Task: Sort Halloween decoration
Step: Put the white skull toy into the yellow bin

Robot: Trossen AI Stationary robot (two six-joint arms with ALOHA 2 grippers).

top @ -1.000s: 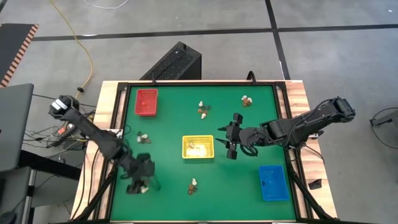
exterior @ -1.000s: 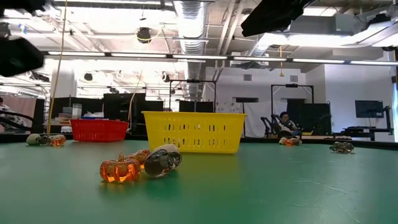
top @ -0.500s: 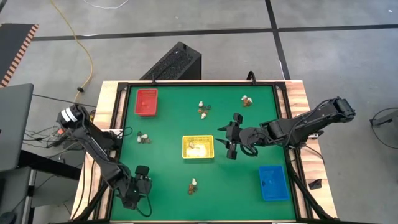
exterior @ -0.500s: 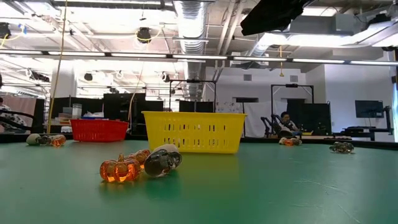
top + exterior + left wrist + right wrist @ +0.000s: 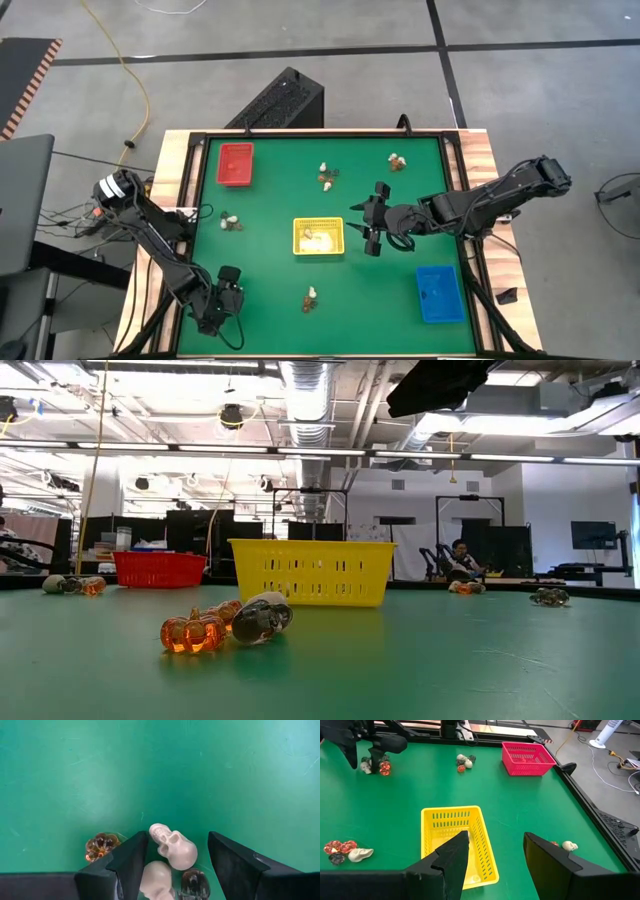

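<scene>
The left gripper hangs over a trinket cluster at the table's near-left corner, fingers spread around a cream skull, ready to close and lift for sorting, while the right gripper, open, waits beside the yellow tray.

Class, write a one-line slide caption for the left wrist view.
Open left gripper poised over a cream skull beside an orange pumpkin.

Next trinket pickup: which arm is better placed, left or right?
Left. The left gripper is open with its fingers on either side of a small cream-white skull trinket, and a round orange pumpkin trinket lies just beside it. The right gripper hangs open beside the yellow slotted basket, with no trinket between its fingers.
</scene>
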